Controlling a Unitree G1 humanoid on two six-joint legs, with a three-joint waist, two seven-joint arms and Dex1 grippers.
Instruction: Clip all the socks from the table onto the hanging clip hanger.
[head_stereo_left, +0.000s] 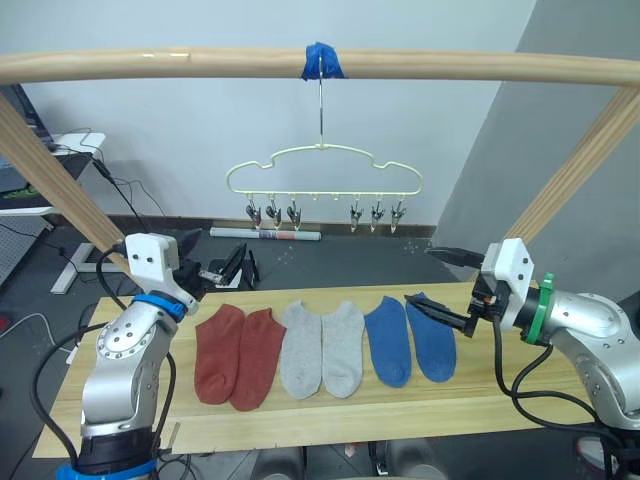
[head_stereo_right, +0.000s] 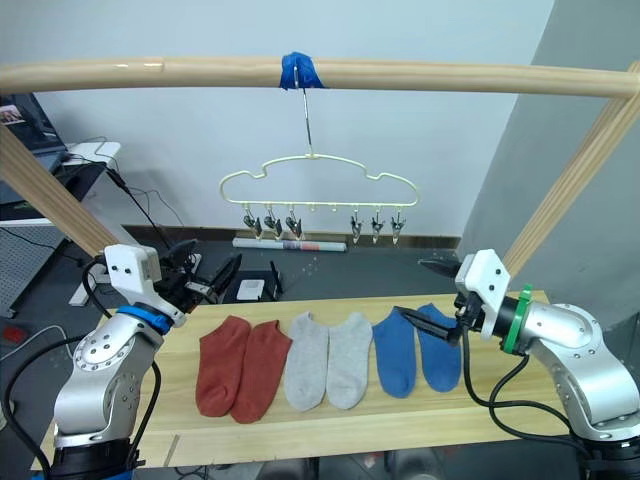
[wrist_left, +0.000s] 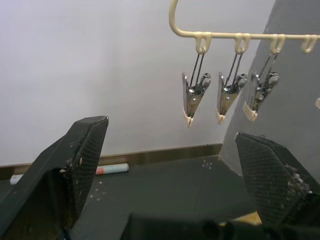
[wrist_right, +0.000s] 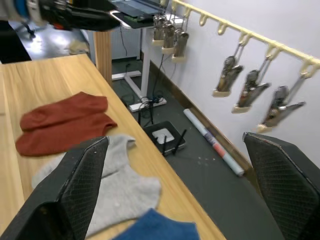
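Currently 6 socks (head_stereo_left: 322, 348) are lying flat in a row on the counter (head_stereo_left: 300, 425), rust-red, grey, then blue pairs. Above, the clip hanger (head_stereo_left: 325, 170) is hanging from the wooden pole (head_stereo_left: 450, 68), clips empty. Left gripper (wrist_left: 175, 175) and right gripper (wrist_right: 175, 185) are holding their jaws wide open, gripping nothing.

Both arms are silver metal with white wrist blocks and loose black cables; left arm (head_stereo_left: 125, 375) has a blue ring, right arm (head_stereo_left: 590, 335) a green one.
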